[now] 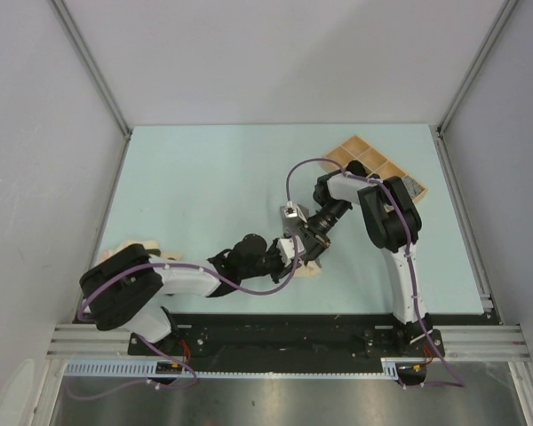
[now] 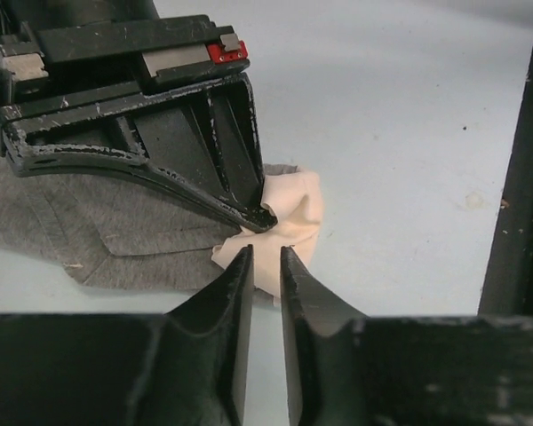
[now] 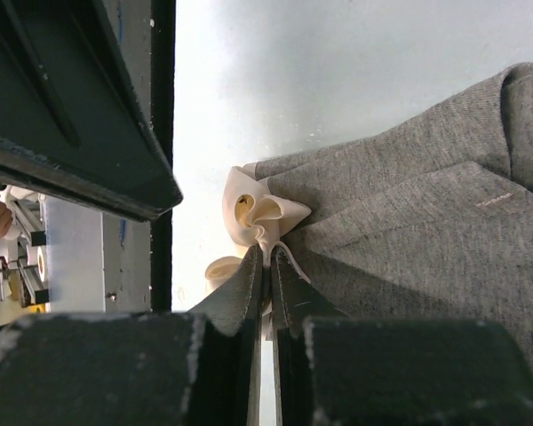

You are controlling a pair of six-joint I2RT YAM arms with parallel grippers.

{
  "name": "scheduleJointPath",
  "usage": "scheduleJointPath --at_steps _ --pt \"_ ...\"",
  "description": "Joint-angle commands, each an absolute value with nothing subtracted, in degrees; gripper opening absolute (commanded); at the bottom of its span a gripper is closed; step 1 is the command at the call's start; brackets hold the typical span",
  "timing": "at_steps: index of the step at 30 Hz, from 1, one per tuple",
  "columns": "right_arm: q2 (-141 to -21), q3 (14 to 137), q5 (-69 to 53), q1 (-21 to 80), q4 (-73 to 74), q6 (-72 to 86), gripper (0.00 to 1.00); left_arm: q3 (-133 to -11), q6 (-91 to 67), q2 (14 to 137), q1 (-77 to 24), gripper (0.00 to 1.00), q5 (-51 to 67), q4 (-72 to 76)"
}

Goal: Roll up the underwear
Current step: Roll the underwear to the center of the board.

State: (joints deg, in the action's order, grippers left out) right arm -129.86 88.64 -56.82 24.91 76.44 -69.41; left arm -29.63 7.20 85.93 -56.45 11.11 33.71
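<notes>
A pale pink-beige underwear [image 2: 295,200] lies bunched on the edge of a flat grey underwear [image 2: 89,222] on the light table. My right gripper [image 3: 267,251] is shut on a fold of the pale cloth [image 3: 253,209], next to the grey cloth [image 3: 409,204]. In the left wrist view the right gripper [image 2: 263,216] comes in from the upper left. My left gripper [image 2: 266,253] faces it from the near side, its jaws narrowed above the lower edge of the same pale piece. From above, both grippers meet at mid-table [image 1: 302,247], with pale cloth [image 1: 313,270] showing beneath them.
A light wooden tray [image 1: 373,164] with compartments sits at the back right, behind the right arm. Pale cloth pieces [image 1: 129,248] lie by the left arm's elbow at the near left. A black vertical bar [image 2: 520,177] fills the right edge of the left wrist view.
</notes>
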Motion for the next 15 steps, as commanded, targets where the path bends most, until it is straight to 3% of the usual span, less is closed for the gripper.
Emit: scheduleJointPath --at_steps 1,15 --pt "-130.52 90.70 -57.04 24.70 80.77 -68.99 0.02 -31.99 4.04 84.81 -56.34 0.20 14.76 36.57" --pt "-130.43 90.70 -56.95 24.70 79.80 -67.76 0.04 -34.98 -1.84 94.75 -55.99 0.11 9.94 35.33"
